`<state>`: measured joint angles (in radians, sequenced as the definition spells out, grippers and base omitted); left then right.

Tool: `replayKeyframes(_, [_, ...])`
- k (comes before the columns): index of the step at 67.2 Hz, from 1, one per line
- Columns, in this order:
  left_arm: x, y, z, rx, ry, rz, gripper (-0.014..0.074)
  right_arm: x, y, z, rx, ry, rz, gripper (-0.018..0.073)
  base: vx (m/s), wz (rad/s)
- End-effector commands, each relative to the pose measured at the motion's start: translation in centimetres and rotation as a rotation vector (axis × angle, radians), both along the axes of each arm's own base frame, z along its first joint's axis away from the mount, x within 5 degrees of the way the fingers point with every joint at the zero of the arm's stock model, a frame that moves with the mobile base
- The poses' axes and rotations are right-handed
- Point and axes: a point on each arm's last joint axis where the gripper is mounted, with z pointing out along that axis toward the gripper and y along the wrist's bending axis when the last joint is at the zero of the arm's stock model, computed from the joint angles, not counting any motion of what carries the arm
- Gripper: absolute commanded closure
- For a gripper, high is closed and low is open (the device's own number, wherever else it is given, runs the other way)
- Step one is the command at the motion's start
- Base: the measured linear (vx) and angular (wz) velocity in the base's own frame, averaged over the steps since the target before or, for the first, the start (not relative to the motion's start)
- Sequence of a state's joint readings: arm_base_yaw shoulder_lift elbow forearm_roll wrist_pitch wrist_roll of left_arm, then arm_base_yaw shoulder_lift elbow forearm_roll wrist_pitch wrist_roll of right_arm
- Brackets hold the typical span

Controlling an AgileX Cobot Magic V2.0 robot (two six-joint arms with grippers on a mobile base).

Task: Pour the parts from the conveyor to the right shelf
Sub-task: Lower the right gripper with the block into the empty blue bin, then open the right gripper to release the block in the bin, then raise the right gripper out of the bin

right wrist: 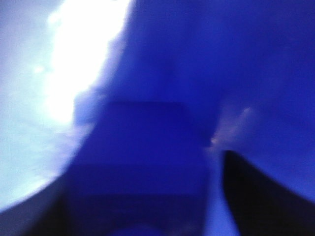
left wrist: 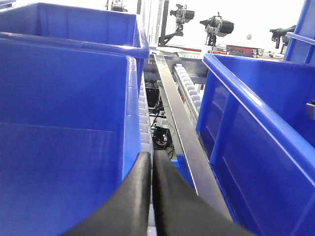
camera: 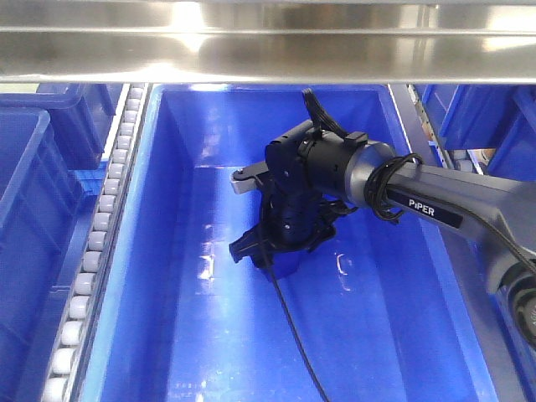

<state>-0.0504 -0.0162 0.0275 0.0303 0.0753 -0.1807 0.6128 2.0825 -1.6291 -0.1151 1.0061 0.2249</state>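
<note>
Blue bin on shelf, right gripper deep inside, pointing down; its jaws' grip unclear. Left gripper pinched empty, parked between bins. Small blue block between right jaws.

Overhead: a steel shelf bar ran low across the bin mouth;
Sides: bin walls closed in left and right;
Inside: the right gripper and its cable filled the middle; floor around lay open.
</note>
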Motion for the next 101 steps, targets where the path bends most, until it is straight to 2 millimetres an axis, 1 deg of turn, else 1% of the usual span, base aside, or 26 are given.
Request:
replayKeyframes(1, [0.0, 0.0, 0.0, -0.016, -0.06, -0.006, 0.0603, 0.0, -0.4, 4.2, 0.039, -0.122, 0.014, -0.0036, 0.0, 0.0])
replayKeyframes(14, [0.0, 0.0, 0.0, -0.016, -0.06, -0.006, 0.0603, -0.2, -0.8, 6.3, 0.052, -0.195, 0.026, -0.0034, 0.0, 0.0])
replayKeyframes(31, [0.0, 0.0, 0.0, -0.016, -0.06, -0.006, 0.0603, -1.1, -1.5, 11.1, 0.14, -0.343, 0.038, -0.0034, 0.0, 0.0])
replayKeyframes(38, [0.0, 0.0, 0.0, -0.016, -0.06, -0.006, 0.0603, -1.6, -1.8, 12.8, 0.167, -0.382, 0.042, -0.0034, 0.0, 0.0])
replayKeyframes(45, [0.0, 0.0, 0.0, -0.016, -0.06, -0.006, 0.0603, -2.5, -1.9, 14.2, 0.175, -0.422, 0.088, -0.0034, 0.0, 0.0])
replayKeyframes(54, [0.0, 0.0, 0.0, -0.016, -0.06, -0.006, 0.0603, -4.6, -1.8, 15.6, 0.23, -0.521, 0.153, -0.0034, 0.0, 0.0])
replayKeyframes(64, [0.0, 0.0, 0.0, -0.016, -0.06, -0.006, 0.0603, -7.6, -2.7, 15.7, 0.317, -0.599, 0.182, -0.0034, 0.0, 0.0])
replayKeyframes(75, [0.0, 0.0, 0.0, -0.016, -0.06, -0.006, 0.0603, -10.6, -4.9, 15.0, 0.362, -0.628, 0.185, -0.0034, 0.0, 0.0])
replayKeyframes(76, [0.0, 0.0, 0.0, -0.016, -0.06, -0.006, 0.0603, -10.9, -5.2, 14.7, 0.361, -0.625, 0.187, -0.0034, 0.0, 0.0])
replayKeyframes(80, [0.0, 0.0, 0.0, -0.016, -0.06, -0.006, 0.0603, -12.0, -6.0, 14.8, 0.383, -0.654, 0.194, -0.0034, 0.0, 0.0])
replayKeyframes(81, [0.0, 0.0, 0.0, -0.016, -0.06, -0.006, 0.0603, -12.4, -6.2, 14.6, 0.385, -0.655, 0.196, -0.0034, 0.0, 0.0])
replayKeyframes(94, [0.0, 0.0, 0.0, -0.016, -0.06, -0.006, 0.0603, -16.6, -9.3, 15.2, 0.485, -0.78, 0.215, -0.0034, 0.0, 0.0])
replayKeyframes(101, [0.0, 0.0, 0.0, -0.016, -0.06, -0.006, 0.0603, -19.1, -11.3, 15.7, 0.521, -0.834, 0.214, -0.0034, 0.0, 0.0])
